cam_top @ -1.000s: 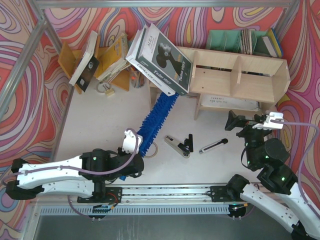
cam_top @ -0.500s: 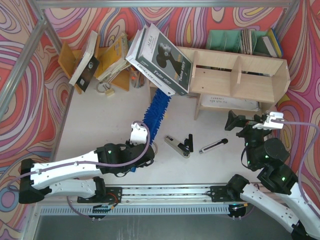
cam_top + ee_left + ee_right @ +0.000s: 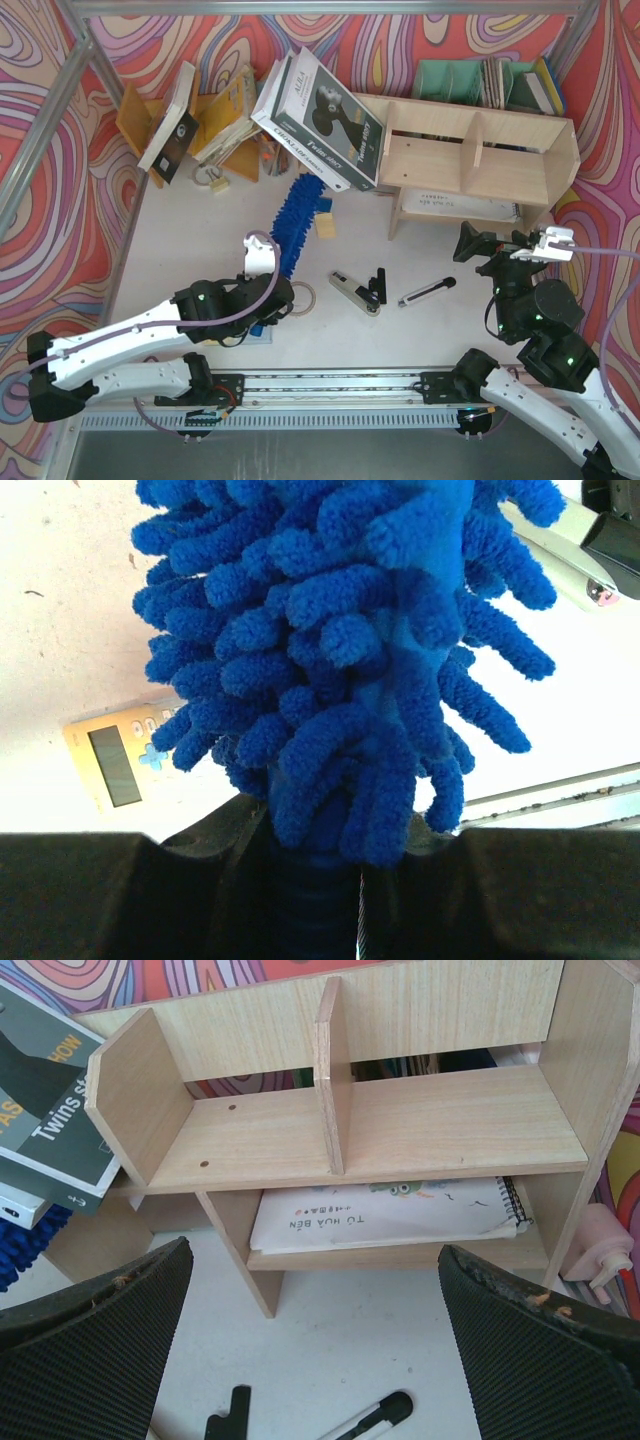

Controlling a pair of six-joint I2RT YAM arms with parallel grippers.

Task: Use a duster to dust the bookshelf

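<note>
Jutting from the clamped left tool is the duster

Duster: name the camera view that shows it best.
Top external: the whole duster shows, held in the left tool. Left wrist shows only close-up fibres; right wrist, a blue sliver at its left edge.

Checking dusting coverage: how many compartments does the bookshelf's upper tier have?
2, both on the bookshelf: one left of the upright divider, one right of it. None appears hidden; a spiral notebook lies on the lower tier.
</note>
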